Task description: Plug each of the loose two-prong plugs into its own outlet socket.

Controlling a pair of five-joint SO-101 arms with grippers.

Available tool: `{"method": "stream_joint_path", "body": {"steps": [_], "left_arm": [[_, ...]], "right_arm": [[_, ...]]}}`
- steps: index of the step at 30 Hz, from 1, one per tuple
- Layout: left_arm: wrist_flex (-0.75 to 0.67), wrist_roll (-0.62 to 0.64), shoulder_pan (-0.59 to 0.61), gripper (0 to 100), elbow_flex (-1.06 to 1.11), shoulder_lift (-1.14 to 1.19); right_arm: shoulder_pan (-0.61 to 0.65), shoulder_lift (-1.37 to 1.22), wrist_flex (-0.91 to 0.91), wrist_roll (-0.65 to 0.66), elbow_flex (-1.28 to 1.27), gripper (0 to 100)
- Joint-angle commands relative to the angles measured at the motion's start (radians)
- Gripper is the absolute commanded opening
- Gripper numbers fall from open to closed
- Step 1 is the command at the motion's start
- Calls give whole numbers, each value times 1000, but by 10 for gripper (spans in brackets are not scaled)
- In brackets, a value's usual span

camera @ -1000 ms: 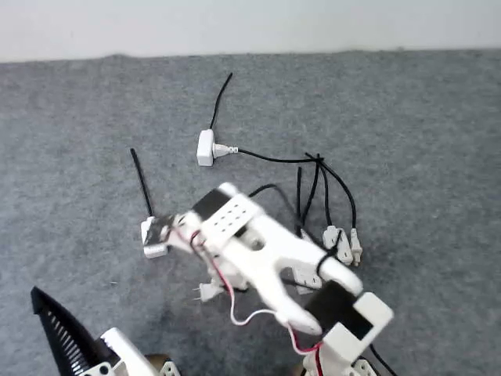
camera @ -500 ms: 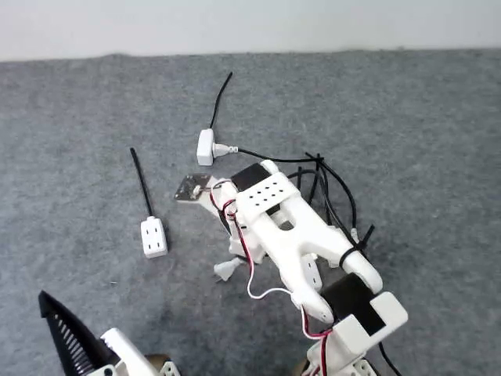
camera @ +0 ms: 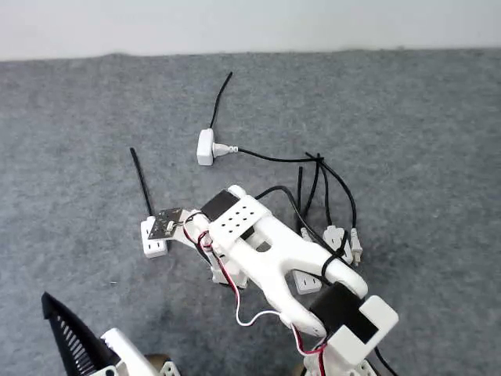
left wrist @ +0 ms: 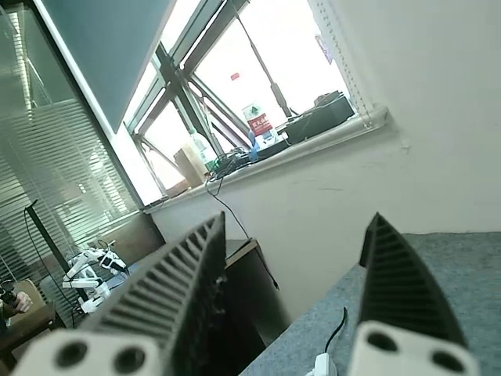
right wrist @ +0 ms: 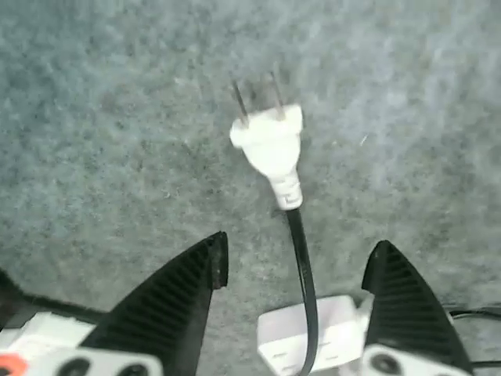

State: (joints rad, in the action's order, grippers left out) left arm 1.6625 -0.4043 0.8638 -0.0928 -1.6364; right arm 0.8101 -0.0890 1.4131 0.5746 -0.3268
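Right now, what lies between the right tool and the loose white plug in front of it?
Right wrist view: bare grey carpet and the black cord from the plug, running back into the open right tool.

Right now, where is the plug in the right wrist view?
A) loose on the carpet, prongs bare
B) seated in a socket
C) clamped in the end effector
A: the plug lies on the carpet, prongs bare, clear of the open right end effector.

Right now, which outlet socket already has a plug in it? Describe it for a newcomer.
On the grey carpet, look past the white arm toward the wall. The white socket there, unlike the nearer socket beside the arm, has a plug in its side.
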Motion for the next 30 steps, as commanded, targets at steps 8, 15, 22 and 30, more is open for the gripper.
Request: {"method": "stream_joint_path", "body": {"steps": [8, 15, 22, 30], "left_arm": [[14, -12, -2, 273, -71, -14], [37, -12, -2, 273, -73, -14], [38, -12, -2, 273, -73, -14], [38, -12, -2, 273, -73, -14]], "right_arm": [[54, 35, -150, 178, -92, 190], [38, 35, -275, 203, -110, 195], [30, 35, -389, 206, -186, 191], [73, 35, -369, 196, -227, 191]]}}
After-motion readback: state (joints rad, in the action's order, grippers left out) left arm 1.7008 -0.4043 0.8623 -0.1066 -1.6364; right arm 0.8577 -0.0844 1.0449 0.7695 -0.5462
